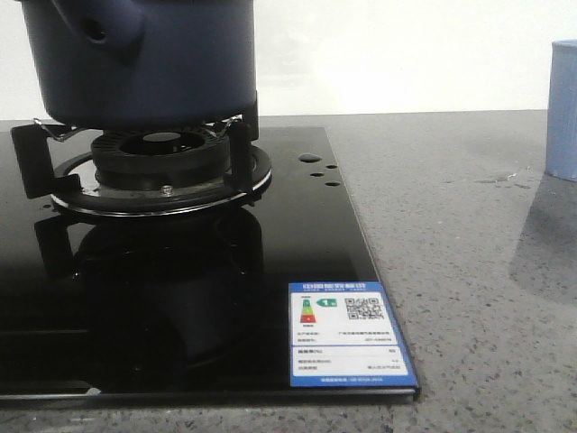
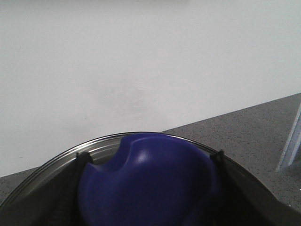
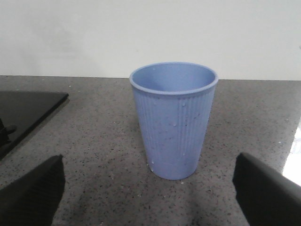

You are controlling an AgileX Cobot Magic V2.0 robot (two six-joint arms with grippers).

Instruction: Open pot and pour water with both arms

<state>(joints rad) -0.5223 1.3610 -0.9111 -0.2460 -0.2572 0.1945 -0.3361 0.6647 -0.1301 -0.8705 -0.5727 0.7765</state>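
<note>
The large round dark navy-blue pot (image 1: 144, 59) with matte straight sides sits on the black metal pan support (image 1: 135, 149) of the gas burner (image 1: 158, 162), its stubby tubular side handle (image 1: 99, 32) with a hole turned toward the front. The burner is set into a glossy black glass cooktop (image 1: 297, 244), which mirrors the pot in its surface and carries a blue-edged energy label sticker (image 1: 347, 336) at the corner nearest the front, away from the pot. A few water drops (image 1: 317, 171) lie on the glass just beside the burner ring. The cooktop rests in a speckled grey stone tabletop (image 1: 469, 298). Well apart from the pot, off to the right of the cooktop, stands an upright pale blue ribbed plastic cup (image 3: 173, 120), wet with droplets down its side, with a small wet patch on the stone near it. The right end effector (image 3: 148, 188) is spread wide, its two dark fingers (image 3: 30, 190) low on either side of the cup and clear of it, gripping nothing. The left wrist view shows a rounded deep-blue knob (image 2: 150, 181) up close above a curved steel rim (image 2: 108, 141), with dark end effector parts at both flanks; whether the left end effector (image 2: 150, 197) is clamped on that knob I cannot tell. A plain white wall (image 2: 141, 61) rises behind the pot.
</note>
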